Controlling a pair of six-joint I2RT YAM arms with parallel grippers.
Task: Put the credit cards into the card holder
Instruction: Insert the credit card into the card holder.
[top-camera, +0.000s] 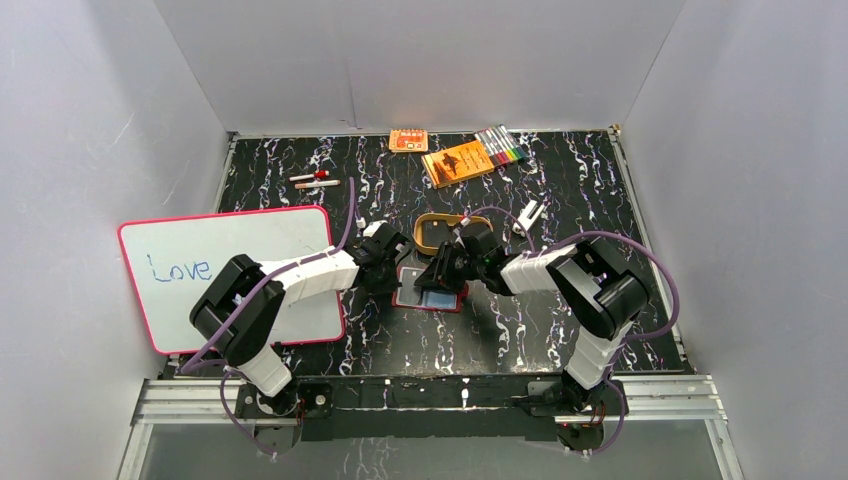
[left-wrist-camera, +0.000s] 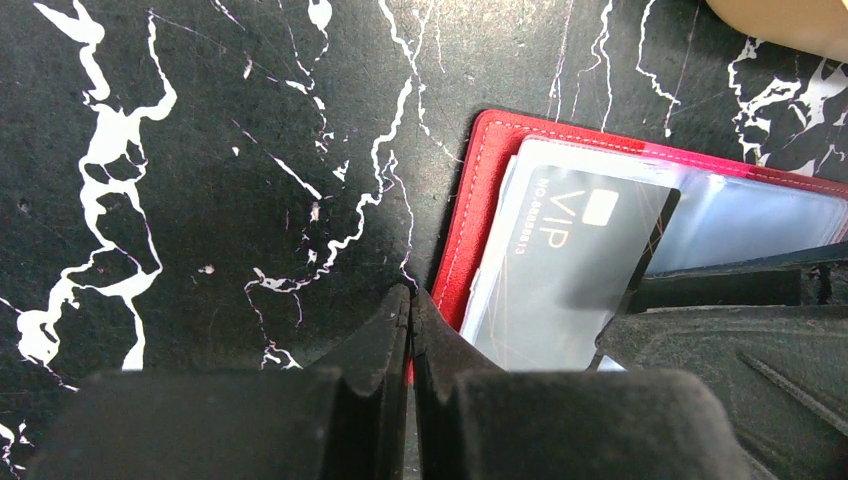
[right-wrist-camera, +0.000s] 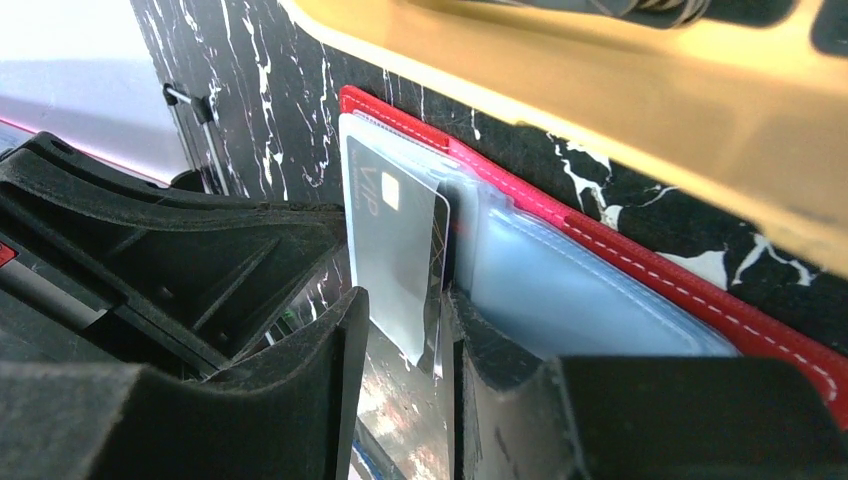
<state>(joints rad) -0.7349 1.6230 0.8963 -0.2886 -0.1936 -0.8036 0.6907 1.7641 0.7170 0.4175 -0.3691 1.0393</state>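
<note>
A: Red wallet (left-wrist-camera: 478, 190) lies open on the marbled table (left-wrist-camera: 200, 150), near the tray (right-wrist-camera: 620, 100) — and the card (left-wrist-camera: 570, 270)?

B: Partly in its clear sleeve. The right gripper (right-wrist-camera: 402, 298) straddles it, fingers apart — not pinching. The left gripper (left-wrist-camera: 411, 300) is clenched on nothing, tips at the wallet's edge.

Robot lab test cell. Plain white panel walls (top-camera: 90, 120) box in a black marble-print tabletop (top-camera: 600, 190). Left arm (top-camera: 300, 275) and right arm (top-camera: 590, 285) bolted to an aluminium extrusion rail (top-camera: 440, 392). Staged props: whiteboard (top-camera: 260, 240), marker set (top-camera: 501, 148).
</note>
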